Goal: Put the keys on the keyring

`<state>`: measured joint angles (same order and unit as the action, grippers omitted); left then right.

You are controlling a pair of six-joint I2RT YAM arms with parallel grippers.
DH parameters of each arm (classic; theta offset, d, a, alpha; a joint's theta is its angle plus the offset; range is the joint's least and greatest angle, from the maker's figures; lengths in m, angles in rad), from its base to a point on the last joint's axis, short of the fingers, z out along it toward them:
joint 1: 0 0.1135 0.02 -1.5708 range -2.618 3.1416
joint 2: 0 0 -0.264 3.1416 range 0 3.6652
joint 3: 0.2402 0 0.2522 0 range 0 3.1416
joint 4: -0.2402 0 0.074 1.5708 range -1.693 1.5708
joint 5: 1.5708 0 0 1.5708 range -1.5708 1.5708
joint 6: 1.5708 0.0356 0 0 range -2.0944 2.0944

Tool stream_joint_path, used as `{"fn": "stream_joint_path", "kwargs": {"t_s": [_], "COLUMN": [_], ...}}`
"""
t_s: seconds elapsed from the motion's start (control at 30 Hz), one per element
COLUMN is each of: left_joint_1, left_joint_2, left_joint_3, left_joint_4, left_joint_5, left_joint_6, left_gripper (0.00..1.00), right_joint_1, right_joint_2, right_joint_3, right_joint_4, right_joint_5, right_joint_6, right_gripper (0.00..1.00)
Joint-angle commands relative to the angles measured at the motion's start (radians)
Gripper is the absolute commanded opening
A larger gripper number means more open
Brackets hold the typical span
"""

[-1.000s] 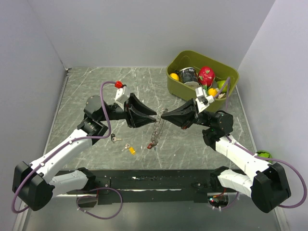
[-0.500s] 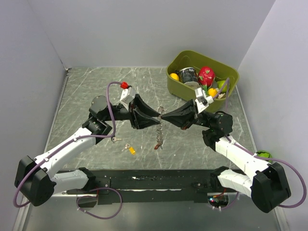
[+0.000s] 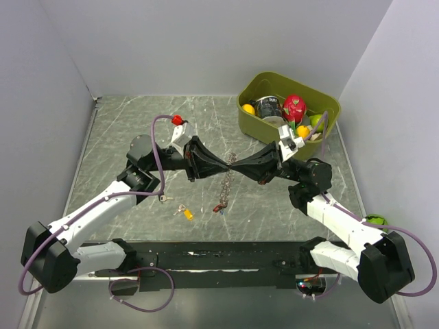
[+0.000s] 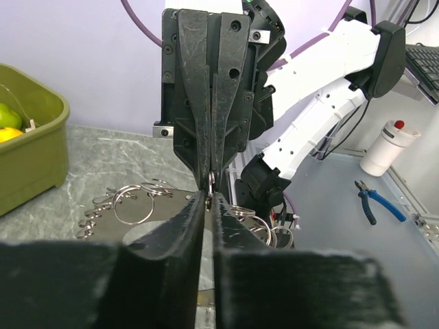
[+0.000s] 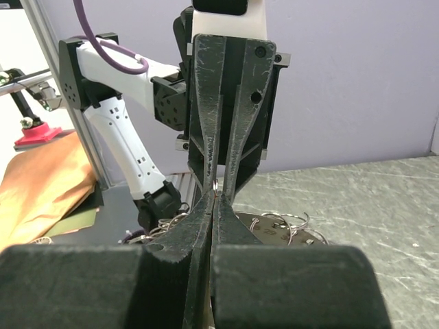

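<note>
The keyring (image 3: 223, 192) hangs edge-on above the table, its bunch of small keys and loops dangling from where both grippers meet tip to tip. My right gripper (image 3: 234, 164) is shut on the ring's wire (image 5: 215, 184). My left gripper (image 3: 228, 165) faces it from the left, jaws closed down on the same wire (image 4: 212, 179). Loose loops (image 4: 130, 203) of the bunch show below the jaws in both wrist views. On the table lie two keys, one with a black cap (image 3: 163, 199) and one with a yellow cap (image 3: 186, 214), left of the hanging bunch and below the left arm.
An olive-green bin (image 3: 244, 110) holding fruit and a dark jar stands at the back right, close behind the right arm; its wall (image 4: 27, 151) shows in the left wrist view. Grey walls close off the table's left and back sides.
My left gripper has moved right until its tips met the right gripper's, and its jaws have closed on the ring. The hanging bunch swung slightly. The right arm held still.
</note>
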<state>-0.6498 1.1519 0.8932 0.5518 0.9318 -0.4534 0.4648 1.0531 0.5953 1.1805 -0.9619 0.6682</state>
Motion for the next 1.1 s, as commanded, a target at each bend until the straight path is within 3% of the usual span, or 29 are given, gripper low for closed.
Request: {"fn": "stream_joint_path", "kwargs": {"t_s": [0.0,0.03,0.23,0.27,0.3,0.4,0.5,0.6,0.77,0.9,0.93,1.07], "left_joint_1": [-0.008,-0.008,-0.016,-0.017,-0.019,-0.021,-0.034,-0.074,-0.146,-0.16,-0.16,-0.16], "left_joint_2": [0.005,0.006,-0.007,-0.018,-0.027,-0.057,-0.089,-0.136,-0.23,-0.293,-0.302,-0.287], "left_joint_3": [0.05,0.053,0.061,0.061,0.059,0.053,0.05,0.043,-0.014,-0.066,-0.071,-0.05], "left_joint_4": [0.002,-0.009,-0.099,-0.142,-0.162,-0.239,-0.347,-0.446,-0.487,-0.448,-0.444,-0.492], "left_joint_5": [-0.011,-0.008,-0.071,-0.089,-0.126,-0.185,-0.276,-0.399,-0.572,-0.607,-0.61,-0.6], "left_joint_6": [0.027,0.03,0.108,0.146,0.165,0.235,0.326,0.426,0.551,0.553,0.541,0.507], "left_gripper": [0.1,0.01,0.01,0.01,0.01,0.01,0.01,0.01,0.01,0.01,0.01,0.01], "right_joint_1": [0.006,0.005,0.006,0.006,0.005,0.003,-0.006,-0.025,-0.034,-0.034,-0.034,-0.034], "right_joint_2": [-0.025,-0.025,-0.031,-0.038,-0.05,-0.09,-0.142,-0.198,-0.258,-0.258,-0.258,-0.251], "right_joint_3": [0.003,0.004,0.005,0.0,-0.002,-0.012,-0.017,-0.011,0.021,0.043,0.043,0.037], "right_joint_4": [0.064,0.064,0.044,0.035,0.016,-0.048,-0.119,-0.246,-0.445,-0.533,-0.544,-0.571], "right_joint_5": [0.014,0.014,0.014,0.018,0.023,0.048,0.066,0.075,0.074,0.062,0.063,0.055], "right_joint_6": [-0.018,-0.018,-0.025,-0.031,-0.044,-0.091,-0.152,-0.229,-0.341,-0.397,-0.401,-0.418], "right_gripper": [0.0,0.0,0.0,0.06,0.25,0.58,0.74,0.83,0.88,0.92,0.99,1.0]}}
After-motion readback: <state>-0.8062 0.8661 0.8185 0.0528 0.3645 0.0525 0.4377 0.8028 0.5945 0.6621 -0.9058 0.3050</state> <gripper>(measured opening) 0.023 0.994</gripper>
